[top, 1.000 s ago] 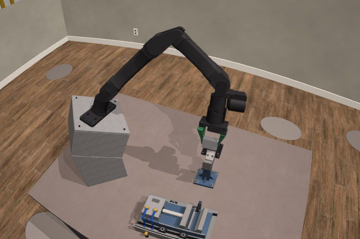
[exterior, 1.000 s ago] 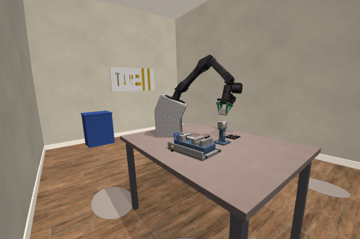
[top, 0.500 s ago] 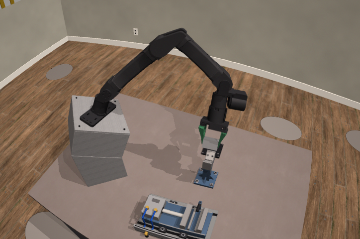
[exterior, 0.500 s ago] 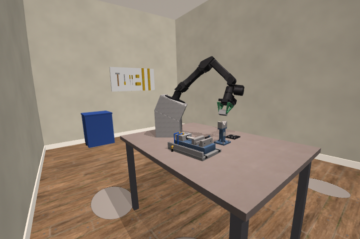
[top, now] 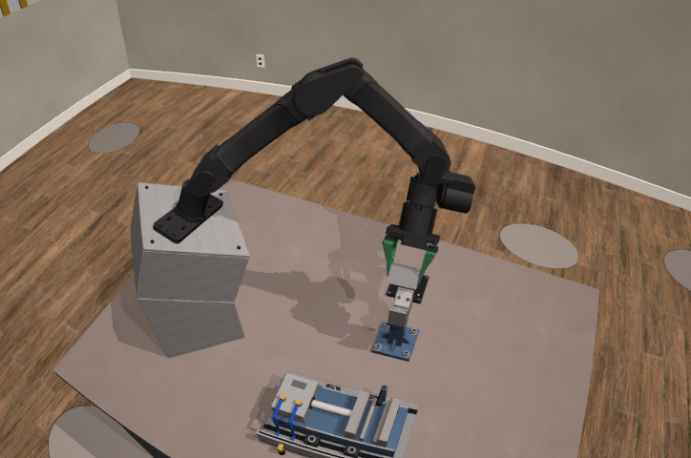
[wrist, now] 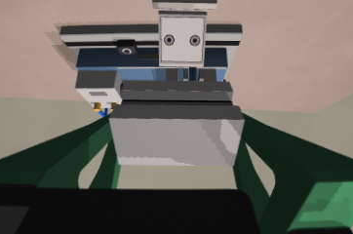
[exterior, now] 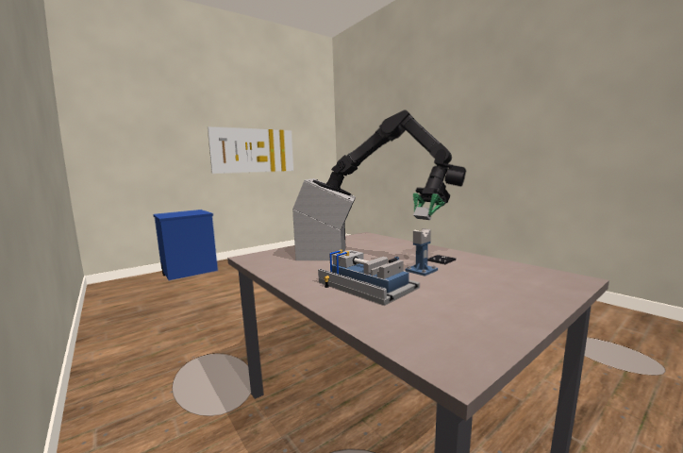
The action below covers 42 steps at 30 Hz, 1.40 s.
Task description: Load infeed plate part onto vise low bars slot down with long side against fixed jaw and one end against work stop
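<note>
Standing leftmost on the tabletop (top: 492, 345) (exterior: 487, 320), the grey pedestal (top: 192, 275) (exterior: 318, 235) carries the arm. Next comes the pneumatic vise (top: 338, 415) (exterior: 395, 281) (wrist: 136, 74), its 2 jaws apart and the fixed jaw (top: 387, 424) (exterior: 391, 268) on the side away from the cylinder rod (top: 330, 406). Farther right, the V-block (top: 403, 299) (exterior: 421, 236) (wrist: 181, 41) sits on its blue stand, nothing in it. Above it, the tool (top: 406, 277) (exterior: 423, 210) (wrist: 176, 117) is clamped on the slotted part (top: 403, 274) (exterior: 422, 213) (wrist: 176, 141), clear of the black infeed plate (top: 420, 288) (exterior: 441, 260). The step in hand seems to be carrying or reorienting; I cannot tell which way the slot finally faces. The next move calls for either a regrip in the V-block or, slot down, lowering between the jaws.
</note>
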Motion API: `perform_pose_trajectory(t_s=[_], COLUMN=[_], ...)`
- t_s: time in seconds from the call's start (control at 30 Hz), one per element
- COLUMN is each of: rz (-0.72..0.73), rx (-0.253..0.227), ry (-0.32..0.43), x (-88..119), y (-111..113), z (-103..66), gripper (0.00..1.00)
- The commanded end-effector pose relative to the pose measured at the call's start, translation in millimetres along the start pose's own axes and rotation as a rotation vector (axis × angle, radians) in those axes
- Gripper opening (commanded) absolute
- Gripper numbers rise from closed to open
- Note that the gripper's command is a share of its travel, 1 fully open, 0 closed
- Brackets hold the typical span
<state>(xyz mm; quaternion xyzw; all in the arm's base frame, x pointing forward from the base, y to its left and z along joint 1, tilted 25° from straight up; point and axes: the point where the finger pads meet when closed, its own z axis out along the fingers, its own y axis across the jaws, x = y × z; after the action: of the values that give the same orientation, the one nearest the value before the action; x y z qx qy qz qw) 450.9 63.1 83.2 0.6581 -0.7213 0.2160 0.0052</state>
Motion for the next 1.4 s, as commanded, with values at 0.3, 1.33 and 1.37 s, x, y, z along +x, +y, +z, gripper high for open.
perform_pose_trajectory(t_s=[0.3,1.33,1.37], rz=[0.017,0.031,0.031], rx=[0.012,0.023,0.023], ry=[0.118,0.171,0.171], x=[8.5,14.1,14.1], y=[-6.2,-9.3,-9.3], z=[-8.6,-13.7,-13.7], gripper=[0.0,0.0,0.0])
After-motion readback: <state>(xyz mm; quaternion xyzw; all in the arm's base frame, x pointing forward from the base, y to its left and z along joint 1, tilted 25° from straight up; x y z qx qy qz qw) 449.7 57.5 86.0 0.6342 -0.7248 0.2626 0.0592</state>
